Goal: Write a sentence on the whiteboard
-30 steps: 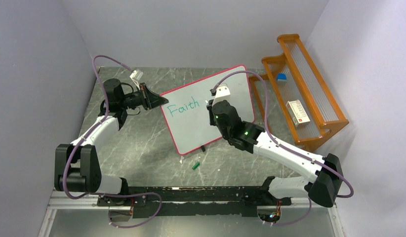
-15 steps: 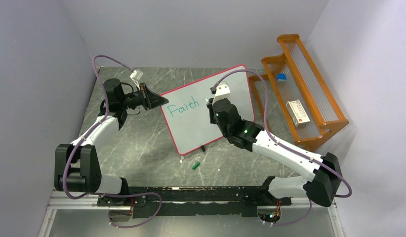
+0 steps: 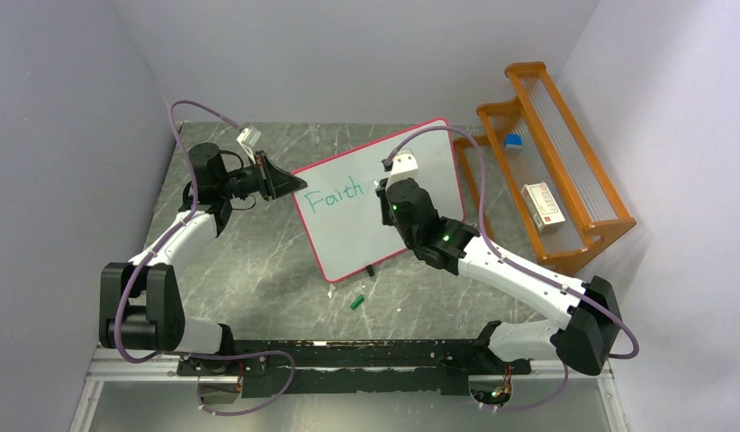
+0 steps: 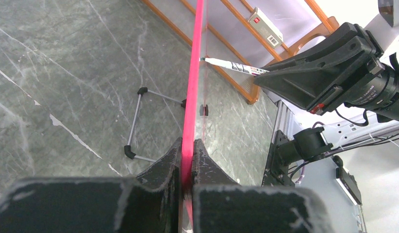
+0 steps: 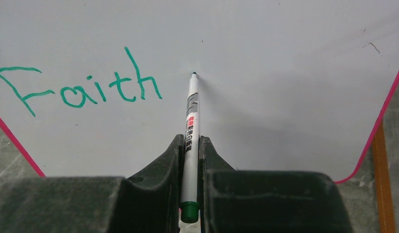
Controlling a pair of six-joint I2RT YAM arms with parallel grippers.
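The whiteboard [image 3: 348, 236], white with a thin pink-red frame, stands tilted in mid table on black feet. Only the green word "Faith" [image 3: 334, 196] is written on it; it also shows in the right wrist view [image 5: 81, 90]. My left gripper [image 3: 293, 183] is shut on the board's left frame edge [image 4: 191, 97]. My right gripper [image 5: 190, 145] is shut on a white marker [image 5: 191, 126] with a green end. The marker's tip [image 5: 193, 74] touches the board just right of "Faith". In the top view the right gripper [image 3: 384, 192] is over the board's middle.
An orange wooden rack [image 3: 546, 162] stands at the right, holding a white box [image 3: 541, 205] and a small blue item [image 3: 513, 140]. A green marker cap [image 3: 356, 301] lies on the table in front of the board. Grey walls close in both sides.
The right arm has stayed almost still at the board with the marker. The left gripper and the board have not moved. No new writing shows.
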